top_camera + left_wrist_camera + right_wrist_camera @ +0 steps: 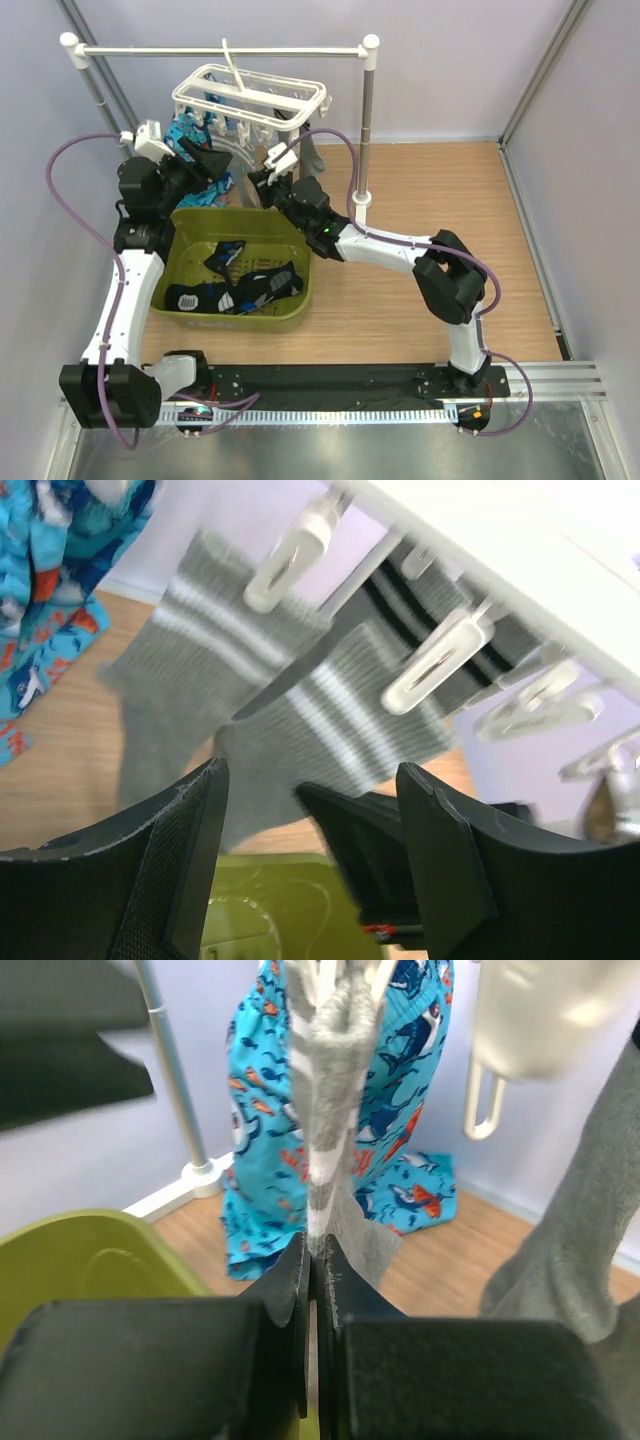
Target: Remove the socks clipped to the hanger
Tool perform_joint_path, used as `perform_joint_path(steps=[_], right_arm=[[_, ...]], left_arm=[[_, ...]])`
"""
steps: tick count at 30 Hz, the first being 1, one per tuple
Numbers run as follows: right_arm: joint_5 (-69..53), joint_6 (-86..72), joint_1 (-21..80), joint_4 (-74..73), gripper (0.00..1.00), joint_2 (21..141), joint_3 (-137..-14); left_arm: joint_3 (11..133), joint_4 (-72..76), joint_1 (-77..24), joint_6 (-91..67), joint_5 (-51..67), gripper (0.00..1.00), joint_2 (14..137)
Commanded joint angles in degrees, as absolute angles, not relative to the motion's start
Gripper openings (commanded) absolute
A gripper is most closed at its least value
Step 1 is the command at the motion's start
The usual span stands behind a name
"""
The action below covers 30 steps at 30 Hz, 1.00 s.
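Pose of left arm: rises from the near-left base, runs up beside the bin [250, 322], bends inward at the wrist; sets left gripper [312, 780] just below the hanger [250, 95], toward its left end; jaws wide apart, gripping nothing; looks up past both fingers [190, 850] at grey socks [340, 720] with white stripes, each hung from a white clip [435, 660]; behind them, another with black stripes, also clipped.

Pose of right arm: climbs from the near-right base to a high elbow, folds back, stretches long and low across the table toward the bin's far rim; ends with right gripper [315, 1260] under the hanger's middle, near the left one; jaws together, clamped on one grey striped sock [335, 1080], low on its length, the fabric running straight up from the pads to the frame above; appears in the left wrist view as a dark shape between the open fingers, at the hem of the nearer grey sock.

Hanger hooked on the top rail of the stand [220, 48], behind the bin; several socks clipped under it; more socks [235, 290], black with white and blue marks, down in the bin.

Blue cloth [400, 1110] printed with sharks and fish, hanging by the hanger's left end; seen just beyond the clamped sock in the right wrist view.
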State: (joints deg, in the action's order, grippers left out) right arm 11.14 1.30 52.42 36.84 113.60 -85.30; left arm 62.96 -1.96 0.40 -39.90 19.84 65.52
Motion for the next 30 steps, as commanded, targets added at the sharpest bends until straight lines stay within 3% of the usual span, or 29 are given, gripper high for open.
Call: perform_joint_path(steps=[1,12,27,30], right_arm=[[10.8,-3.6,52.8,37.9,0.01,106.3,-83.8],[5.3,-12.1,53.0,34.3,0.01,99.7,-80.7],[0.9,-21.7,52.8,32.8,0.01,98.9,-80.7],[-1.5,-22.5,52.8,32.7,0.01,98.6,-80.7]], left_arm=[[57.2,-2.6,0.5,-37.3,18.6,0.72,62.1],[49.6,3.7,-4.9,-35.3,21.9,0.8,56.5],[47.6,3.7,-13.3,-33.0,9.1,0.84,58.9],[48.5,2.3,-13.3,-33.0,7.0,0.71,59.4]])
